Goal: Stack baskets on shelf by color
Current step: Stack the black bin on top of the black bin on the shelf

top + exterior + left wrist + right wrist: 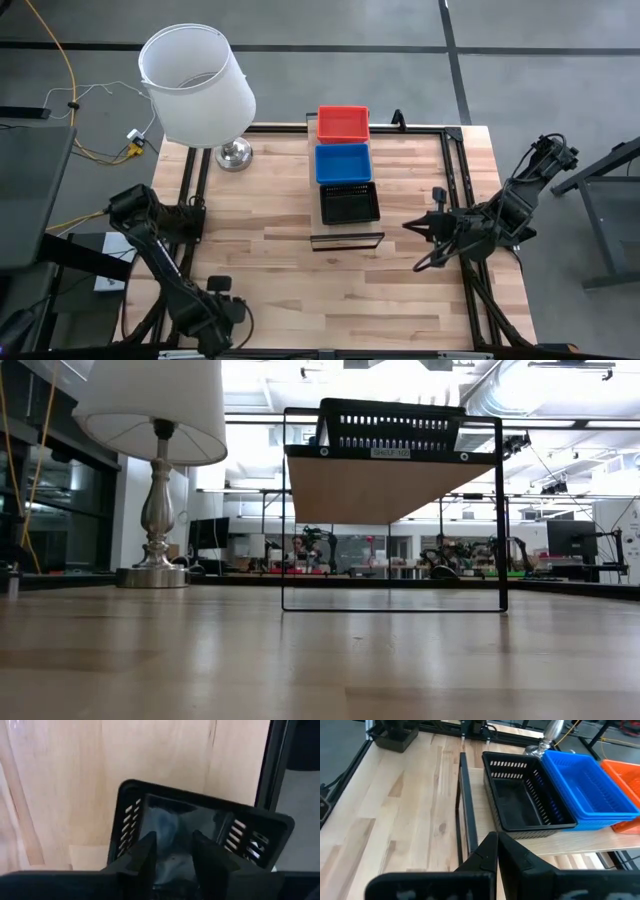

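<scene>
Three baskets were seen in a row on the shelf (346,236): the red basket (343,123) at the end nearest the lamp (197,85), the blue basket (343,162) touching it, then the black basket (349,202). The right gripper (412,227) was held just beside the shelf's black-basket end, its jaws pressed together on nothing. The left gripper (222,291) was positioned well apart from the shelf, jaws spread over another black basket (200,832).
</scene>
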Robot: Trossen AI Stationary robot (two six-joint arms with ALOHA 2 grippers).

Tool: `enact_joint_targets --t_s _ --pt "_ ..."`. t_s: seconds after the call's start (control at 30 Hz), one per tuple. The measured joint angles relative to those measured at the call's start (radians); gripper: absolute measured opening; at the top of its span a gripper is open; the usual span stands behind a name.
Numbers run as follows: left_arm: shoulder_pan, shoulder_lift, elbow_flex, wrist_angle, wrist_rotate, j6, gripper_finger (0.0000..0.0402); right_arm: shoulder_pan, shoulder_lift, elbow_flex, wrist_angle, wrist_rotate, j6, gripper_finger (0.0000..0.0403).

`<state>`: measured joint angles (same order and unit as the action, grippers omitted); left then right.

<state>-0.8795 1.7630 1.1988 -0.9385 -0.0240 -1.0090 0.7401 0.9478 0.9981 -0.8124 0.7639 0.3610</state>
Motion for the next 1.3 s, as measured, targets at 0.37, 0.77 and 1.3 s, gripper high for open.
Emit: enact_joint_targets --t_s 0.37,0.77,1.3 --pt "0.044 0.01 -0.012 0.006 -0.028 0.136 0.0008 0.0 0.0 0.0 0.001 0.014 0.006 0.0" --pt "0.317 0.006 -0.033 0.011 -0.047 0.527 0.0 0.0 0.0 0.0 0.007 0.01 0.005 0.0" --pt "0.378 -0.128 -0.011 -0.068 -0.074 0.449 0.0 0.0 -0.001 0.0 0.005 0.011 0.016 0.0"
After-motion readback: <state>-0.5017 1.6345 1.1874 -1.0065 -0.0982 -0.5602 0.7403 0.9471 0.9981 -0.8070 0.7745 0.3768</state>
